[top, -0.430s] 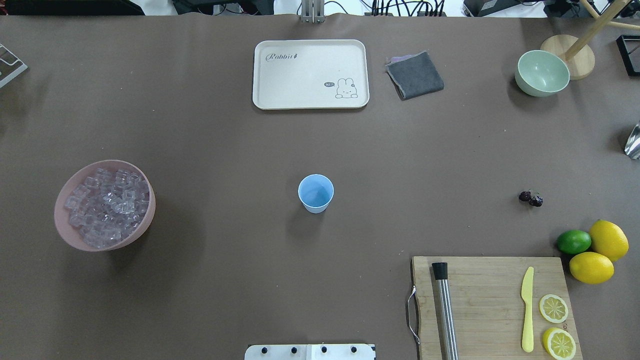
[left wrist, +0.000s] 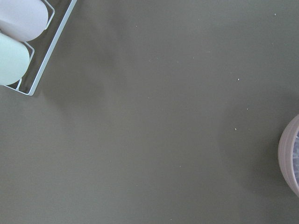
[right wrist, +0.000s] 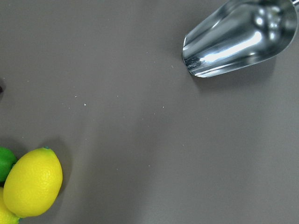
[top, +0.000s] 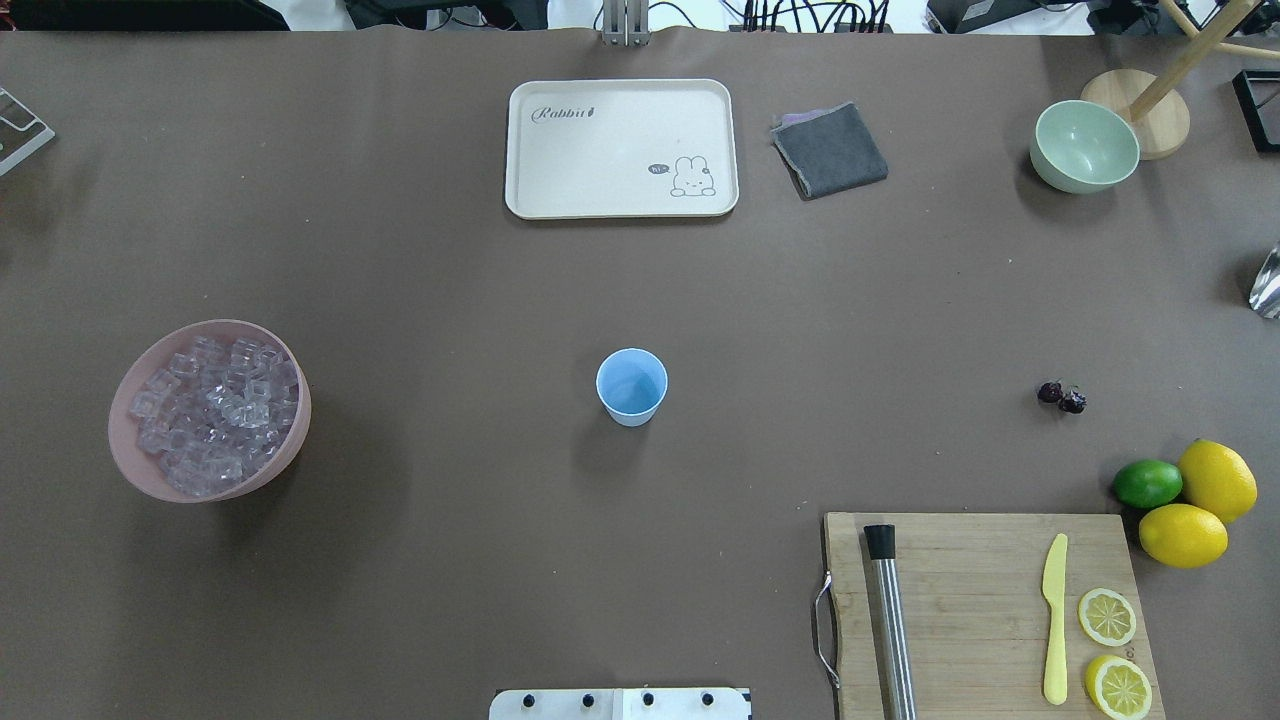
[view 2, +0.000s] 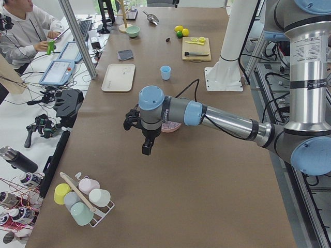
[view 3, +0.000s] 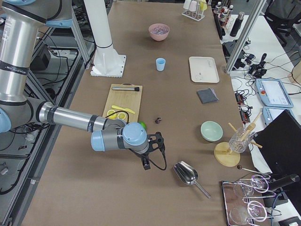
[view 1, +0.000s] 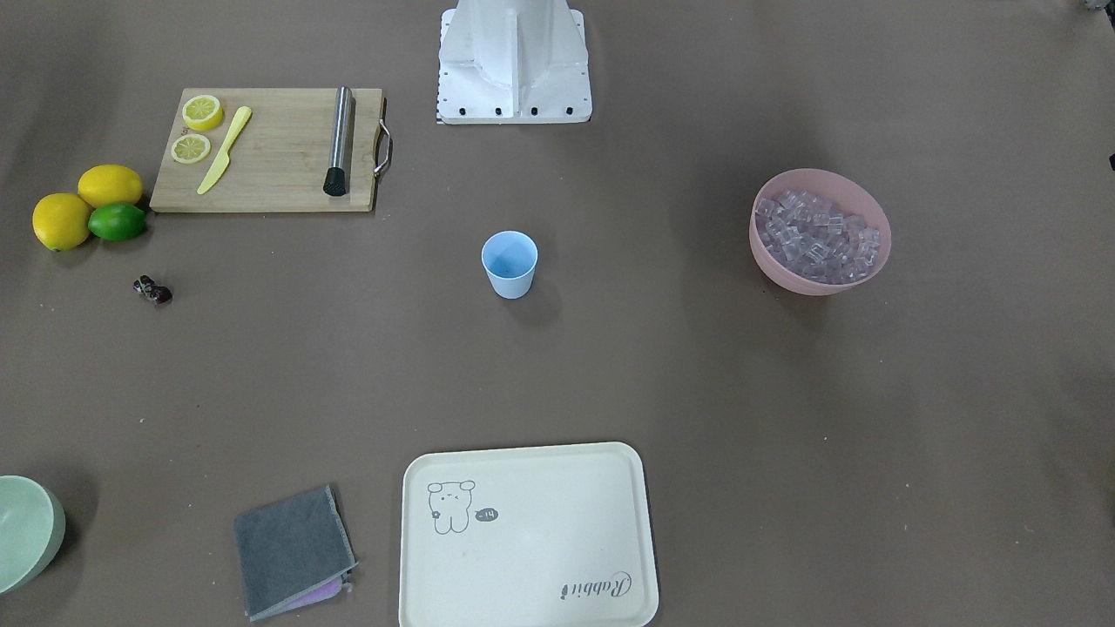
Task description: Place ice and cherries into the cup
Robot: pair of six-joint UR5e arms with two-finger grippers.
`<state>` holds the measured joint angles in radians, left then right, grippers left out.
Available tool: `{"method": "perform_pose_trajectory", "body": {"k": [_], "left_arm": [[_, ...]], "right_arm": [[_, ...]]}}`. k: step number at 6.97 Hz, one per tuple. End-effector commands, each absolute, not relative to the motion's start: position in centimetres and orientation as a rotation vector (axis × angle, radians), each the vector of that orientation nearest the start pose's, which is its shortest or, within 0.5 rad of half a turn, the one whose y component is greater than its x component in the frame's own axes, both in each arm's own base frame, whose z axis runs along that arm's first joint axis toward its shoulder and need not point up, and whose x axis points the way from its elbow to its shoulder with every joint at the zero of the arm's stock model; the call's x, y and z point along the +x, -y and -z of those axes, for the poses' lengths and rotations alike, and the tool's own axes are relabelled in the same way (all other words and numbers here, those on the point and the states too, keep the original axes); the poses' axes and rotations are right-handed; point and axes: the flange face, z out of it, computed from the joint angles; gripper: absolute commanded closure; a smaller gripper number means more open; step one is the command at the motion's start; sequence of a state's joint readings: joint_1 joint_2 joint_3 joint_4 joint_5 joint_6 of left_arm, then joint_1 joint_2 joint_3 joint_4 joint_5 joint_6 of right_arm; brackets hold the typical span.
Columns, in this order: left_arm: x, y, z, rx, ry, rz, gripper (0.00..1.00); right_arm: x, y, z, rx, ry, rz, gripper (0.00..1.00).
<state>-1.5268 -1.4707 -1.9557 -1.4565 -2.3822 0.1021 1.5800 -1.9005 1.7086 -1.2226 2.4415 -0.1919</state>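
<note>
Zero change on the brown desk (top: 450, 300) since 0.4 s ago. The small light blue plastic cup (top: 631, 386) sits empty mid-desk. The clear plastic ice cubes (top: 213, 414) are in the wide pink bowl (top: 240, 490), and the glossy dark red cherries (top: 1061, 397) lie loose near the lemons (top: 1217, 480). Task unstarted. Jaws on both arms: cannot tell.

A long table under matte brown covering (view 2: 207, 206) spans the room. Beside it stands a white bench (view 2: 13, 132) holding blue-framed tablets (view 2: 58, 72).

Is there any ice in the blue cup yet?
No, the cup shows only its bare blue inside in the overhead view, and the ice sits in the pink bowl.
</note>
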Motion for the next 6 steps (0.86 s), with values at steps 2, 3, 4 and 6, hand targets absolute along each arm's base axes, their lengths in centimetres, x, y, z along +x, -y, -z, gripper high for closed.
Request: {"method": "perform_pose_trajectory", "body": {"k": [2,3,4,6], "left_arm": [[-4.18,43.78,-52.57,0.159,-0.818,-0.152,0.03],[-4.12,43.91,-52.23,0.154,-0.819,-0.121,0.04],[-3.97,44.07,-52.14,0.19,-0.819,-0.142,0.04],[-3.78,44.17,-52.16,0.196,-0.818,-0.149,0.08]], "right_arm": [[6.02,35.37,-69.05,0.227,0.856,0.236,0.0],[6.03,35.17,-69.33,0.221,0.854,0.234,0.0],[6.03,35.15,-69.41,0.22,0.854,0.234,0.0],[6.01,35.15,-69.38,0.222,0.857,0.238,0.0]]}}
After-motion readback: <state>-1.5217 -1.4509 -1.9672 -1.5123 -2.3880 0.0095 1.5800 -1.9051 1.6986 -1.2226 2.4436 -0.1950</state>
